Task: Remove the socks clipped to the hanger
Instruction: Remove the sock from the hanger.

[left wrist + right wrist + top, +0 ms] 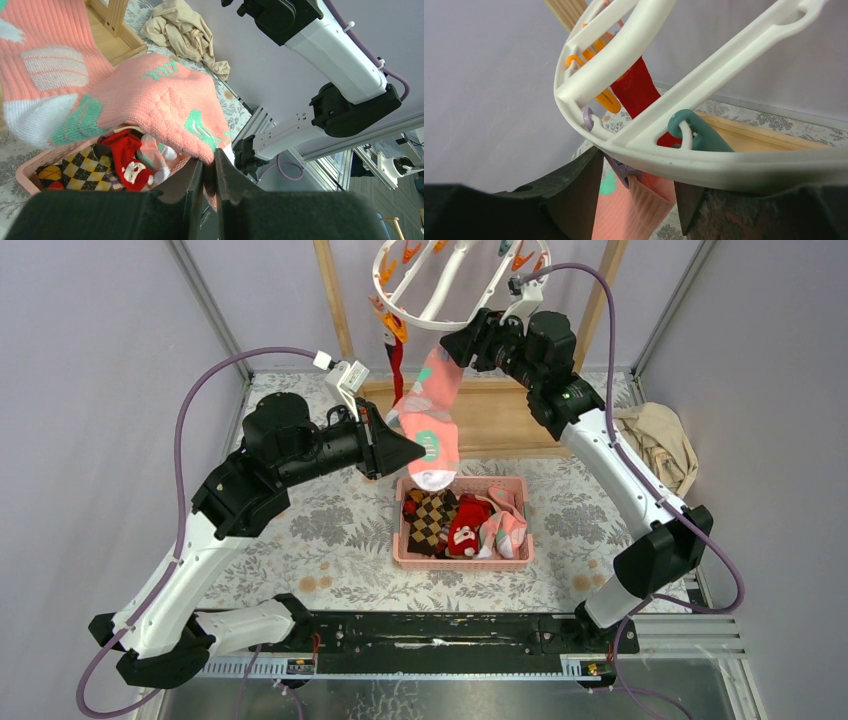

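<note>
On left gripper (209, 174), fingers (230, 176) pinched nearly together on toe end of pink sock (160, 100), knit bunched between them. At right gripper (636, 186), jaws part open, astride lilac clip (623, 172) biting the cuff; contact not clear.

Soft, light, stretchy knit (no crush risk). Likely to stretch before slipping free, so best taken at cuff, close under clip.

White hanger (704, 162) up over middle of desk's far edge, 1 red sock (639, 90) also clipped. Pink basket (460, 562) mid-desk, removed socks (432, 520) inside.
</note>
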Action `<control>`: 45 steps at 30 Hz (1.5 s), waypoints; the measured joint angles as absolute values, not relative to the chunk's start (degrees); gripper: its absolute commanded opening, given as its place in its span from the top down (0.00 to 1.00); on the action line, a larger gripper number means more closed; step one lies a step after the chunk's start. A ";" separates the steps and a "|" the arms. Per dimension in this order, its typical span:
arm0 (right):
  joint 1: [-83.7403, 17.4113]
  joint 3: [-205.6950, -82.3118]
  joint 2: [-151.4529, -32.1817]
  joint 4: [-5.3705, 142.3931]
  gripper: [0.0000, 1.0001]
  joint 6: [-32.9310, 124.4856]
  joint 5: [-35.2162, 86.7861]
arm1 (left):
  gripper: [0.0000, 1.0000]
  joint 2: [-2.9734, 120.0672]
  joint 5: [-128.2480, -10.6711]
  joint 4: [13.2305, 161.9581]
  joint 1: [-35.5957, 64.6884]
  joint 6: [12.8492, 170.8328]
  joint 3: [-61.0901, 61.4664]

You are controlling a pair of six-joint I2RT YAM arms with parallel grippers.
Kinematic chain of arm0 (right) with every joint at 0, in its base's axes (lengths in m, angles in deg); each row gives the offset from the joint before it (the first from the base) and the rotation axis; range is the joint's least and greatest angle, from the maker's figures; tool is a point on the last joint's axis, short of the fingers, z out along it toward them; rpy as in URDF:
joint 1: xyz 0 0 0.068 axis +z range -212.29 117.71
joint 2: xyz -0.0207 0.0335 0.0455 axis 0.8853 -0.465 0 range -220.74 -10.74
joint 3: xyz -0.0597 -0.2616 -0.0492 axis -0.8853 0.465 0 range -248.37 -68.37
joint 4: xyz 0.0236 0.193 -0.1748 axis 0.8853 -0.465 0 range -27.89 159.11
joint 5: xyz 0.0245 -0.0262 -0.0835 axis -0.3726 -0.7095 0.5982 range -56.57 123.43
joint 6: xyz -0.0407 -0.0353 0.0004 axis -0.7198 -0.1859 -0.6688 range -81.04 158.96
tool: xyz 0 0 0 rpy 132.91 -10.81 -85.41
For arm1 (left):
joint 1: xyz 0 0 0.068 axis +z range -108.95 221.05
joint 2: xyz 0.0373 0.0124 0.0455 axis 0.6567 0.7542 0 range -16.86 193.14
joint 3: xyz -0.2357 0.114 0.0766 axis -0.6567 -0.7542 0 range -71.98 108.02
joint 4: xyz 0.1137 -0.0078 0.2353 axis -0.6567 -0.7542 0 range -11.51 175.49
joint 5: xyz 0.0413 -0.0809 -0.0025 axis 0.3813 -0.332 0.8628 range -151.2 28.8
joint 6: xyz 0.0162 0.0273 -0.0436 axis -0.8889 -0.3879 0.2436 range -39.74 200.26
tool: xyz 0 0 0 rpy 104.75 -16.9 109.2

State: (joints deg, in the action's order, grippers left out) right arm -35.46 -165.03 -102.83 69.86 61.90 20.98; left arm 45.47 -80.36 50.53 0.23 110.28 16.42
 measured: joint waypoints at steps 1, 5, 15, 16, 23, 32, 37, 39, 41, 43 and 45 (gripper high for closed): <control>-35.29 -165.03 -103.05 69.86 0.42 61.88 21.13 | 0.82 45.47 -80.36 50.29 0.23 110.28 16.42; -34.72 -165.05 -103.49 69.95 0.42 61.90 22.09 | 0.82 45.47 -80.42 49.63 0.23 110.28 16.42; -33.32 -162.41 -103.51 75.96 0.41 62.78 22.49 | 0.81 45.47 -81.30 49.39 0.23 110.35 16.42; -33.25 -162.23 -103.51 76.13 0.41 62.82 22.49 | 0.82 45.47 -81.36 49.37 0.23 110.35 16.42; -33.10 -162.21 -103.51 77.14 0.39 63.02 23.32 | 0.82 45.49 -81.41 49.35 0.23 110.37 16.44; -33.10 -159.44 -103.49 77.97 0.36 63.02 23.32 | 0.82 45.49 -81.43 49.22 0.23 110.37 16.44; -33.10 -156.18 -103.49 78.89 0.35 63.06 23.32 | 0.81 45.47 -81.45 49.18 0.23 110.37 16.44; -33.10 -155.44 -103.46 79.00 0.35 63.06 23.34 | 0.82 45.49 -81.65 49.18 0.23 110.39 16.44; -33.10 -155.06 -103.46 79.22 0.35 63.13 23.34 | 0.82 45.49 -81.80 49.18 0.23 110.39 16.44; -33.10 -155.04 -103.46 79.54 0.35 63.21 23.34 | 0.81 45.49 -81.82 49.18 0.23 110.39 16.44; -33.10 -155.04 -103.46 80.05 0.35 63.23 23.34 | 0.81 45.49 -81.84 49.18 0.23 110.39 16.44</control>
State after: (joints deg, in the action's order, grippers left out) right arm -33.10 -155.04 -103.46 80.05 63.23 23.34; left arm 45.49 -81.84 49.18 0.23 110.39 16.44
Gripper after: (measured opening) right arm 0.647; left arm 0.184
